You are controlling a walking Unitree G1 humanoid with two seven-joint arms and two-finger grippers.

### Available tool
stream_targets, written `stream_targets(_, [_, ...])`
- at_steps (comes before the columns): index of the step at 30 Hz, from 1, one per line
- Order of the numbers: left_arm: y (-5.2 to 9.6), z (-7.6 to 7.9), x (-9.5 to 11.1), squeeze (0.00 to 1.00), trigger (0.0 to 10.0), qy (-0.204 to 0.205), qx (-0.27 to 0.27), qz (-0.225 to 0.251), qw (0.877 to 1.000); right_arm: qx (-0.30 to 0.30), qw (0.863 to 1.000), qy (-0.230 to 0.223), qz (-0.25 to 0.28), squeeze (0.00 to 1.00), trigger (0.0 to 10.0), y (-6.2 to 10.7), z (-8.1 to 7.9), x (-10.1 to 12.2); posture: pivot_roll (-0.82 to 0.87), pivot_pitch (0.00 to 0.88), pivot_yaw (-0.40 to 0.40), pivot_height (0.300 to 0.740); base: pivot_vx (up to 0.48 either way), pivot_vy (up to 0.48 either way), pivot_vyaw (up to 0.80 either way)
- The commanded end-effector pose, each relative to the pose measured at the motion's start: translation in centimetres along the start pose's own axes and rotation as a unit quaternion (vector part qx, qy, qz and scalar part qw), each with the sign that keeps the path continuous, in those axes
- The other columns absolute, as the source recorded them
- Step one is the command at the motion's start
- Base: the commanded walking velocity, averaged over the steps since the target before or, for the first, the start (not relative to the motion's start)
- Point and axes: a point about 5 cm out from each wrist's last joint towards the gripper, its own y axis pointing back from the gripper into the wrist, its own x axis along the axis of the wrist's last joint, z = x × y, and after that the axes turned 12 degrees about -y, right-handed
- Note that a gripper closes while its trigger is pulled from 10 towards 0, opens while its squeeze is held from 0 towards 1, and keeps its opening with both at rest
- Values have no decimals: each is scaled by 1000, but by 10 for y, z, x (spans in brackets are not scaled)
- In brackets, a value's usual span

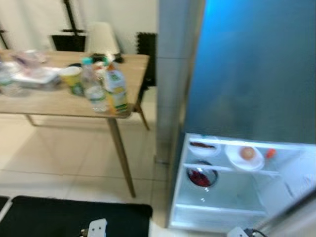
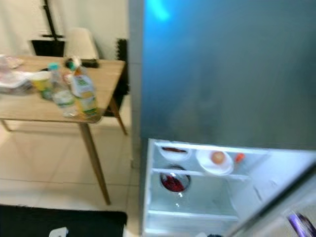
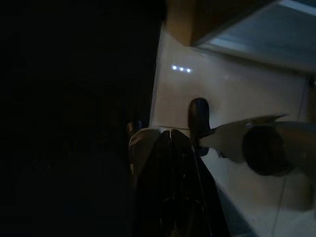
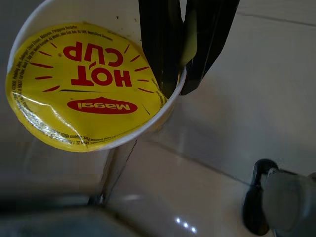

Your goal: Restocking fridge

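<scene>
Wooden table (image 1: 59, 103) beside open fridge (image 1: 232, 197) — bottles (image 1: 96, 91) aboard

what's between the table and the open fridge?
In the left eye view, bare tiled floor lies between the wooden table and the fridge; a black mat lies nearer the robot.

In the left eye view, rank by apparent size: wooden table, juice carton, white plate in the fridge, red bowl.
1. wooden table
2. juice carton
3. white plate
4. red bowl
Plate and bowl look close; blur makes their order unsure.
</scene>
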Motion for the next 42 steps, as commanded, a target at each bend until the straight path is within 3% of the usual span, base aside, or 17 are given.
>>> stream_targets(1, [0, -1, 0, 0, 10000, -7, 3, 0, 1000, -2, 1000, -1, 5, 0, 10000, 0, 2, 3, -71, 0, -17, 740, 0, 0, -750])
stream_targets(7, [0, 0, 1, 0, 10000, -9, -2, 1, 1000, -4, 1000, -1, 11, 0, 10000, 0, 3, 5, -71, 0, -17, 740, 0, 0, -250])
stream_targets(27, [0, 3, -2, 0, 10000, -10, -9, -5, 1000, -1, 1000, -4, 18, 0, 10000, 0, 3, 8, -73, 0, -17, 740, 0, -463, 0])
stream_targets(31, [0, 2, -2, 0, 10000, -9, 0, -6, 1000, 1, 1000, -3, 22, 0, 10000, 0, 2, 10, -72, 0, -18, 740, 0, -89, 0])
stream_targets(38, [0, 1, -3, 0, 10000, -11, 5, -9, 1000, 17, 998, 1, 59, 0, 10000, -1, -1, 26, -72, 0, -18, 740, 0, 0, 0])
stream_targets(42, [0, 1, -3, 0, 10000, -10, 4, -6, 1000, 34, 994, 17, 105, 0, 10000, 0, -4, 50, -74, 3, -22, 740, 0, 0, 0])
